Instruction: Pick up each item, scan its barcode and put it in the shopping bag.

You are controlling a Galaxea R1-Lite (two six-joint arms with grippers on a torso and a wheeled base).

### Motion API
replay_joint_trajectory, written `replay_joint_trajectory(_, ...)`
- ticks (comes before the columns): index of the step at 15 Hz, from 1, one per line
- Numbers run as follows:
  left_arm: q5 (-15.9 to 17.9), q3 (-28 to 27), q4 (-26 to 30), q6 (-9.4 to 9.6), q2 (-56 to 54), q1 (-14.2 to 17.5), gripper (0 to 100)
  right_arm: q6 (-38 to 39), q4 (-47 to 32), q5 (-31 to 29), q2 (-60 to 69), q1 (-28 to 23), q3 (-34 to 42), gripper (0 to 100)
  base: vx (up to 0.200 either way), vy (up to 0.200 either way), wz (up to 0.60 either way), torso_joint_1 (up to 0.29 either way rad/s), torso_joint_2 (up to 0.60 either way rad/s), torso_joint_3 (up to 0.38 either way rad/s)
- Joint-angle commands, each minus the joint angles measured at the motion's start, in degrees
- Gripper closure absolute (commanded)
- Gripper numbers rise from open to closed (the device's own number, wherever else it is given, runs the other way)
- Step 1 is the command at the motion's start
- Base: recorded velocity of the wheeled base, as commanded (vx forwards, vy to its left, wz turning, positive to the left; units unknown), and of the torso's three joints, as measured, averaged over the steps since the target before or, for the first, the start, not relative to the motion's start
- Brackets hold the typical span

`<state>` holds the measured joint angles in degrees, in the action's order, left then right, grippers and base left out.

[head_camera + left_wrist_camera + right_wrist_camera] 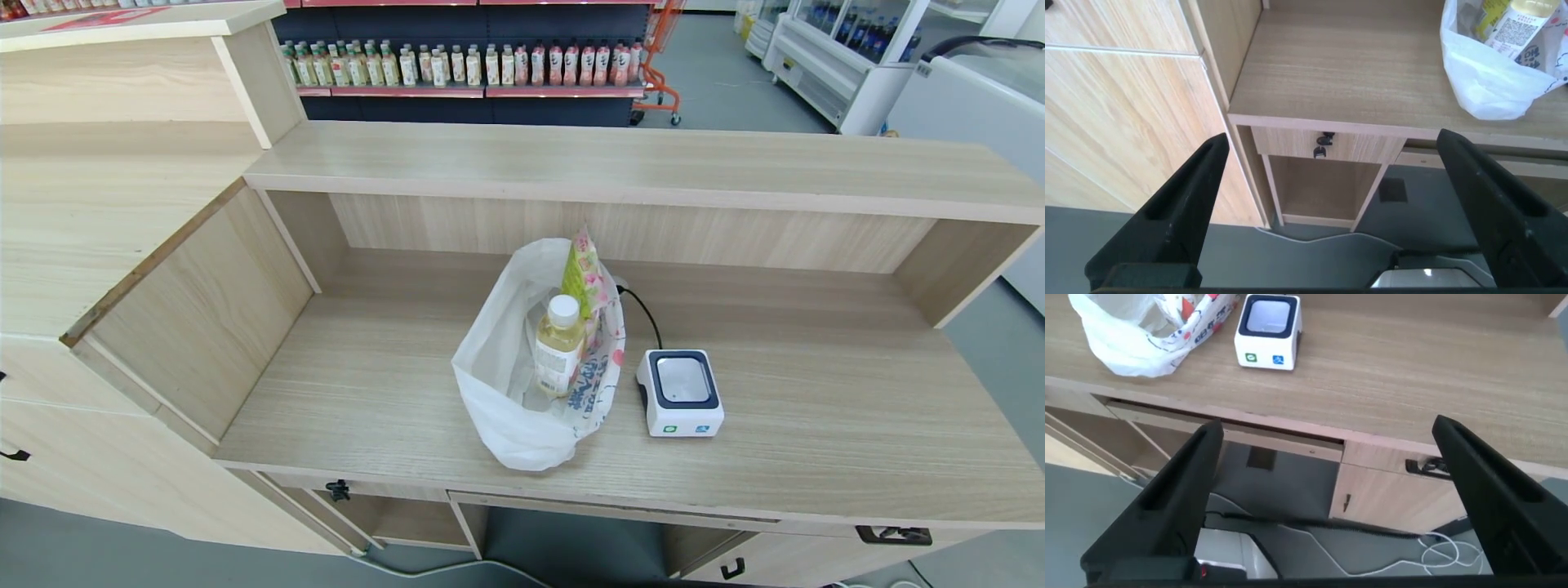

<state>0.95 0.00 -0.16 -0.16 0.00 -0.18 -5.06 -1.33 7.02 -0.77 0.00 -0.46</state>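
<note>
A white plastic shopping bag (506,408) stands open on the wooden counter (816,425). Inside it a bottle of yellow drink with a white cap (560,343) stands upright, and a green and pink snack packet (584,278) leans behind it. To the bag's right sits the white barcode scanner (679,392), window up. The bag (1490,77) and bottle (1519,24) appear in the left wrist view, the bag (1135,343) and scanner (1267,331) in the right wrist view. My left gripper (1343,208) and right gripper (1327,502) are open and empty, held in front of the counter, above the level of its top.
A black cable (645,314) runs from the scanner to the back of the counter. A raised shelf (637,163) overhangs the rear, and a wooden side wall (204,318) closes the left. Drawers with black handles (1323,145) sit below the front edge.
</note>
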Motion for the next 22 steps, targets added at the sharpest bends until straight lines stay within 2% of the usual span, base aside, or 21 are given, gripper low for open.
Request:
replay_joint_trajectory(1, 0.02, 0.00, -0.02, -0.02, 0.09, 0.01, 0, -0.13, -0.43, 0.01, 0.77, 0.00, 0.11, 0, 0.000, 0.000, 0.00, 0.000, 0.00, 0.000)
replay_joint_trajectory(20, 0.02, 0.00, -0.02, -0.19, 0.09, 0.01, 0, -0.04, -0.43, 0.01, 0.77, 0.00, 0.11, 0, 0.000, 0.000, 0.00, 0.000, 0.00, 0.000)
replay_joint_trajectory(22, 0.02, 0.00, -0.02, -0.02, 0.09, 0.01, 0, -0.04, -0.43, 0.01, 0.77, 0.00, 0.11, 0, 0.200, -0.200, 0.00, 0.000, 0.00, 0.005)
